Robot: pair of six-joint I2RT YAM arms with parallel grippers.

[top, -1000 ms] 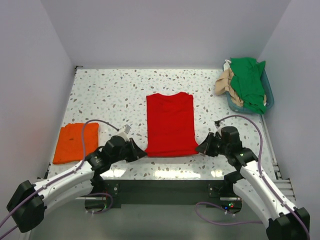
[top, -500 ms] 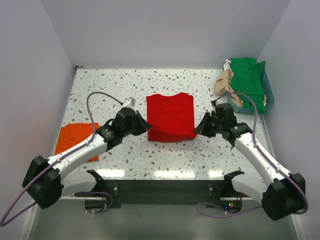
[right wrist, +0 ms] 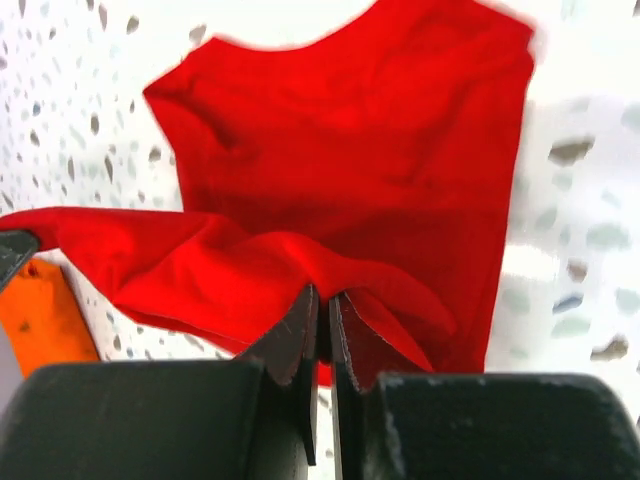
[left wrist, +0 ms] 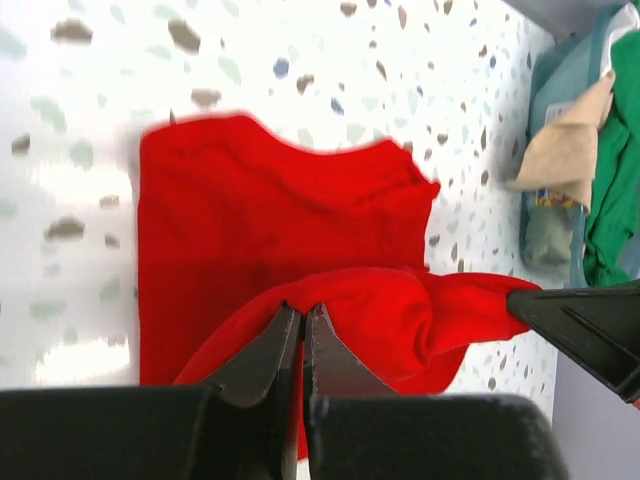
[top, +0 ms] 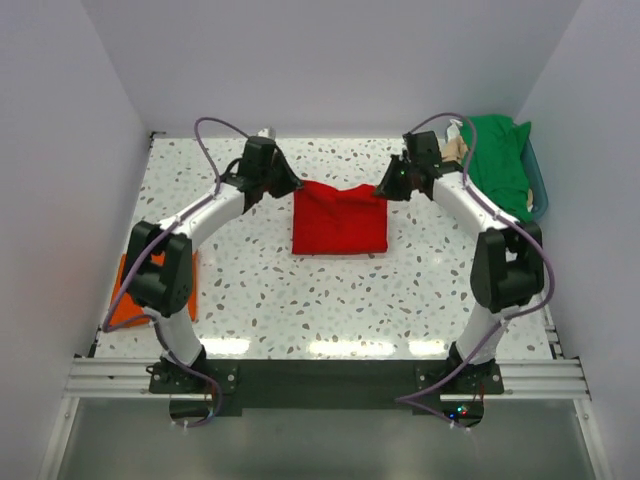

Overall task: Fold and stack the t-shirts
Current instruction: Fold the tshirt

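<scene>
pinching a raised edge of the large bright red cloth t-shirt (top: 340,225), left pincer (left wrist: 302,318) and right pincer (right wrist: 322,302) are both clenched on it over the speckled tabletop (top: 330,300).

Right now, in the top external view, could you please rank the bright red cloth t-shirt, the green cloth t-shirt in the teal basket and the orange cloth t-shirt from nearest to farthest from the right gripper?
From the right gripper:
1. bright red t-shirt, clamped in its jaws, centre.
2. green t-shirt, far right corner.
3. orange t-shirt, left edge.
</scene>
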